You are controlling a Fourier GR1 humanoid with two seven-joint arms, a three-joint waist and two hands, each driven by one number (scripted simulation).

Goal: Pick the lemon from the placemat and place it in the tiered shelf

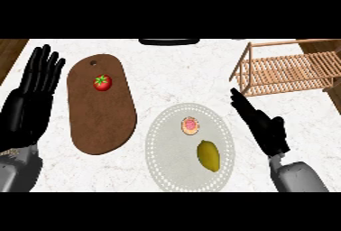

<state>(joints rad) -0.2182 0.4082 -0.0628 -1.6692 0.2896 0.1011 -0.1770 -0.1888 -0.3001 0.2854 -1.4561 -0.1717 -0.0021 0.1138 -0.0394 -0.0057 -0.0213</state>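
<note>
Right robot hand (263, 126): fingers straight, holding nothing, edge-on beside the placemat (160, 149), seemingly ready to reach.
Lemon (208, 155): lay on the placemat, just left of that hand.
Shelf (293, 72): beyond its fingertips.
Left robot hand (33, 97): rested flat and unclenched, far left.

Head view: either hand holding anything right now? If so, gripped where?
Nothing is held. The left hand and right hand are both open, fingers straight. The yellow oval lemon lies untouched on the round pale placemat.
</note>
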